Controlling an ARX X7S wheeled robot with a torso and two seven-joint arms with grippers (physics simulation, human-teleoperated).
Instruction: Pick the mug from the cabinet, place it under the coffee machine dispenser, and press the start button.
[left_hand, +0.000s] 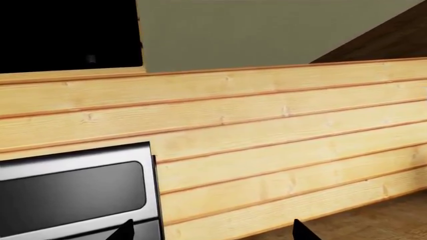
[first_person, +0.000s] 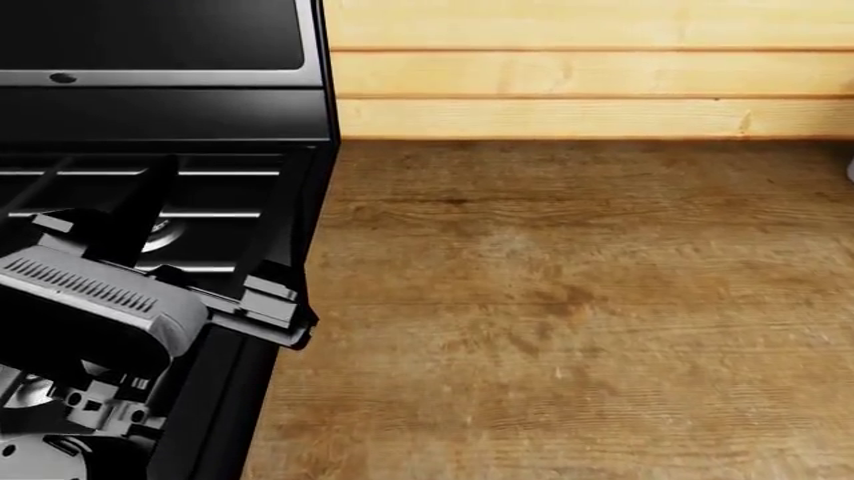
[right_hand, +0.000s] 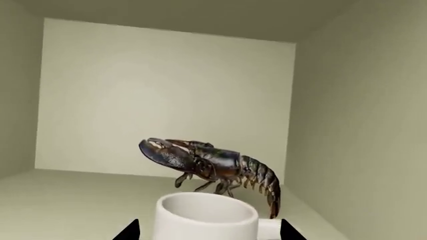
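Your right gripper (right_hand: 208, 231) reaches into the pale green cabinet (right_hand: 347, 125), its two dark fingertips (right_hand: 128, 231) spread wide on either side of the plain white ceramic mug (right_hand: 207, 216) without visibly touching it. The mug stands upright on the cabinet floor, mouth up, its long axis vertical; its loop handle (right_hand: 268, 230) points toward the cabinet's right side wall, just inside one fingertip. Just behind the mug lies a dark brown lobster (right_hand: 213, 167), its long body running across the cabinet, claws toward the left wall and its tail curling down near the right wall. Between mug and lobster there is little room; the cabinet floor toward the left wall is open, and there is free height above the mug's rim up to the cabinet ceiling.

Your left gripper (left_hand: 210, 231) shows only two dark tips, well apart, holding nothing. It faces the light horizontal wood-plank wall (left_hand: 287, 145), beside a silver-framed black appliance panel (left_hand: 73, 192).

From the head view, your grey-and-black left arm (first_person: 100, 300) hangs over the black stove top (first_person: 200, 230), and the brown wooden tabletop (first_person: 587, 310) spreads wide to the plank wall at its far edge.
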